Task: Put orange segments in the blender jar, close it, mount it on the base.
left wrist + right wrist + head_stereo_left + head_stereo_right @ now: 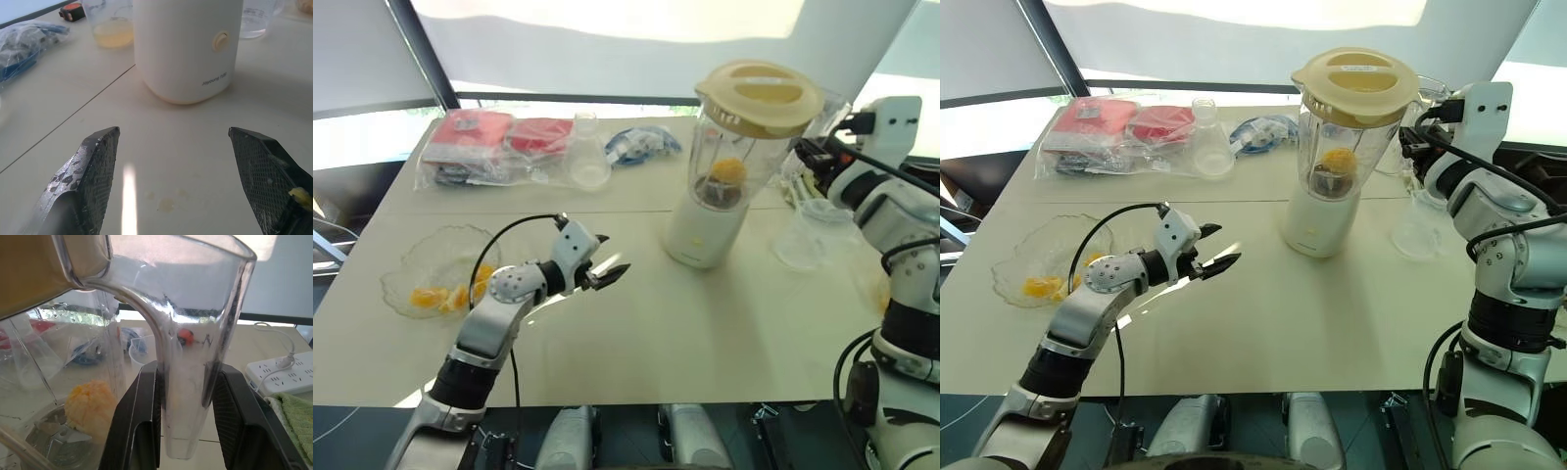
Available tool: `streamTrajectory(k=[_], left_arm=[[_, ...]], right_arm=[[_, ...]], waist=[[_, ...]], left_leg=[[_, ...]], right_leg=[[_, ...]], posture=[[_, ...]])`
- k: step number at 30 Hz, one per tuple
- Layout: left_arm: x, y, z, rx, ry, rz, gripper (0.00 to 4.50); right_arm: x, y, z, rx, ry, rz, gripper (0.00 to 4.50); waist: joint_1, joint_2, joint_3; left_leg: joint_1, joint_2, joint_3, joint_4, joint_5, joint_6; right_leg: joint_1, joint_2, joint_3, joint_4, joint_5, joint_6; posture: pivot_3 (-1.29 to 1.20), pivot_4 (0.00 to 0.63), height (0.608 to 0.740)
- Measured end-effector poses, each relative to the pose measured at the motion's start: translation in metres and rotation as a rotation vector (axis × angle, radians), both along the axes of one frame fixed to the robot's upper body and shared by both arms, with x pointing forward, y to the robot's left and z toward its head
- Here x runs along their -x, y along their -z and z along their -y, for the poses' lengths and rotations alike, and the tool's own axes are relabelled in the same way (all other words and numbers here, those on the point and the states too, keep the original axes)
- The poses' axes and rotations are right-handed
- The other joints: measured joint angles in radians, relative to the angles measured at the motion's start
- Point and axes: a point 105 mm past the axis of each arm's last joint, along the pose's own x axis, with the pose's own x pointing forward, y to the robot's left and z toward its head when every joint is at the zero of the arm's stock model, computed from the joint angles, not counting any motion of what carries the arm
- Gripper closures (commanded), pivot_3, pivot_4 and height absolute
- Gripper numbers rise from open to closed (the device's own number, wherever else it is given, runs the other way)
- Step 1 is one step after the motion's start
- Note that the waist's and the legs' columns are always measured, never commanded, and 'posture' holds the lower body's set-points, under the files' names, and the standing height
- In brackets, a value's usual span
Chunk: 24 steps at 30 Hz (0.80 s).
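Note:
The clear blender jar (pixel 736 147) stands on the cream-white base (pixel 703 233) at the table's middle right, with a cream lid (pixel 759 96) on top. An orange segment (pixel 728 171) lies inside it above the blades. My right gripper (pixel 190 369) is shut on the jar's handle (pixel 188 401), one finger on each side. My left gripper (pixel 612 253) hovers open and empty over the table, left of the base (pixel 188 49). A bit of pulp sticks to one finger (pixel 299 195). More orange segments (pixel 440 297) lie in a glass bowl (pixel 416 257) at the left.
Red packets (pixel 470 137), a small clear flask (pixel 587 157) and a blue bag (pixel 641 145) lie along the far edge. A clear cup (pixel 803 240) stands right of the base. A power strip (pixel 281 374) and a green cloth (pixel 298 416) lie behind the jar.

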Motion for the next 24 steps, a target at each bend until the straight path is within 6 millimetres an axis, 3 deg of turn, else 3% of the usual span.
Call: streamTrajectory(k=[11,14,17,24], left_arm=[[0.002,0.004,0.001,0.024,0.029,-0.074,0.80],[0.001,0.002,0.002,0.027,0.025,-0.066,0.73],[0.000,0.001,0.003,0.032,0.023,-0.064,0.73],[-0.005,-0.001,0.003,0.049,-0.014,-0.031,0.73]], right_arm=[[0.004,0.000,0.002,0.069,-0.021,-0.001,3.60],[0.004,0.005,0.004,0.126,-0.024,-0.026,2.11],[-0.001,0.049,0.003,0.141,-0.040,-0.184,0.65],[0.001,0.043,0.014,0.187,-0.005,-0.176,0.65]], waist=[[0.003,-0.002,-0.001],[0.003,-0.003,-0.001],[0.004,0.000,0.001],[0.006,0.002,0.002]], left_leg=[[0.000,0.000,0.000,0.000,0.000,0.000],[0.000,0.000,0.000,0.000,0.000,0.000],[-0.002,-0.001,0.001,0.000,0.000,0.000],[-0.007,-0.001,-0.001,-0.001,0.000,0.000]], right_leg=[[0.001,0.000,0.000,-0.001,-0.002,-0.003],[0.001,0.000,0.000,-0.001,-0.002,-0.003],[-0.001,-0.001,0.001,-0.001,-0.002,-0.003],[-0.005,-0.001,-0.001,-0.002,0.000,0.000]], posture=[[0.00,0.150,0.740],[0.00,0.150,0.740],[0.00,0.150,0.740],[0.00,0.150,0.740]])
